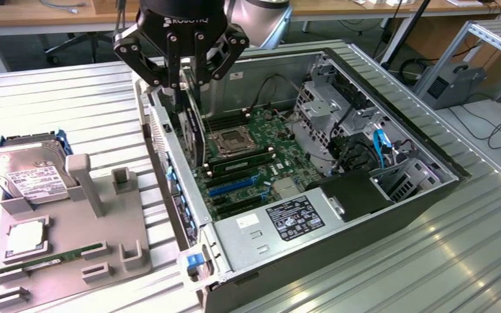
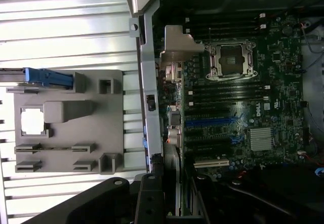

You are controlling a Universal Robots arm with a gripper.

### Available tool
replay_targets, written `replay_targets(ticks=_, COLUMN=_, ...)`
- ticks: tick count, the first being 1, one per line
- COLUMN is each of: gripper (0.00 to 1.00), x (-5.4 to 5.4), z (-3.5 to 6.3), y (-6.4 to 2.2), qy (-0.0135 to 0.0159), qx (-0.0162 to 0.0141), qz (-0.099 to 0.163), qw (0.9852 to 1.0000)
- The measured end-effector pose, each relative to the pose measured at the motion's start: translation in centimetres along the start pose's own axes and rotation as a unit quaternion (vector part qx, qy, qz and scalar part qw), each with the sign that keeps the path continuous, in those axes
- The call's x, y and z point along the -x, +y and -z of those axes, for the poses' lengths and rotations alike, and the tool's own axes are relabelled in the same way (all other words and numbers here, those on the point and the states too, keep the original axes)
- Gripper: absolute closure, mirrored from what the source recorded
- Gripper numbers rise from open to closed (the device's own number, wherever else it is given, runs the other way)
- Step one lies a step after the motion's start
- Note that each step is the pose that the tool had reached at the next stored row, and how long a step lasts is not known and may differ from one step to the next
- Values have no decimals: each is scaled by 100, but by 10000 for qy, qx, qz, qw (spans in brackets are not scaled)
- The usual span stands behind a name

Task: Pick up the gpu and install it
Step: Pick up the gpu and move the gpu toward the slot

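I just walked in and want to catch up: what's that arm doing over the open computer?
The arm's claw grips the gpu on edge inside the open computer case, over the motherboard and close to the case's rear wall. Whether the card is seated in a slot cannot be told. A hard drive sits on the grey holder beside the case.

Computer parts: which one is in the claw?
The gpu: it hangs on edge from the claw in the open case, while the hard drive, processor and RAM stick sit on the gray holder.
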State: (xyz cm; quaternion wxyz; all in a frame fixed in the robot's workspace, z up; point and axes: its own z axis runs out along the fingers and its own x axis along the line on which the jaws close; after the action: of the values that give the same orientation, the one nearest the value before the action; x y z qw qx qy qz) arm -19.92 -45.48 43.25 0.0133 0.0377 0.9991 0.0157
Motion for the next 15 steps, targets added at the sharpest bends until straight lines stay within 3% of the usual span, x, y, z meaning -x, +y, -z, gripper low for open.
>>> replay_targets(ticks=15, gripper=74, x=40, z=-2, y=3, qy=0, qx=0, qz=0, qw=10000)
